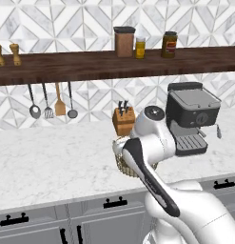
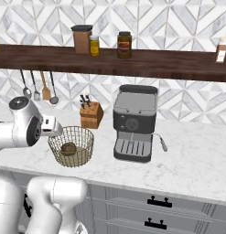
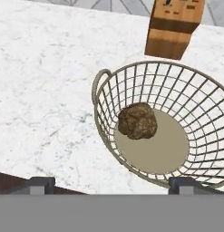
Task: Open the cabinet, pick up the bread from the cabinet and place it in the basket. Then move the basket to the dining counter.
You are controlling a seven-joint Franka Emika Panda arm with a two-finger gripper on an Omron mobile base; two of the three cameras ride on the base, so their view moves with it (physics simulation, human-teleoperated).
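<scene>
The tan wire basket (image 3: 100, 86) stands on the marble counter in front of the knife block. The bread (image 3: 138, 120), a lumpy dark-brown roll, lies on the basket's beige bottom, left of centre. My gripper (image 3: 112, 185) hovers above the basket's near rim, open and empty, with one fingertip (image 3: 41, 183) over the counter and the other over the basket wall. From the right base view the basket (image 2: 87, 133) with the bread (image 2: 68, 148) sits just right of my hand. My arm hides most of the basket (image 1: 119, 161) in the left base view. The dining counter is out of view.
A wooden knife block (image 2: 91, 115) stands right behind the basket and a black espresso machine (image 2: 134, 122) to its right. Grey cabinet fronts with black handles (image 1: 115, 203) run under the counter. A wooden shelf (image 1: 66, 64) with jars hangs above, utensils below it.
</scene>
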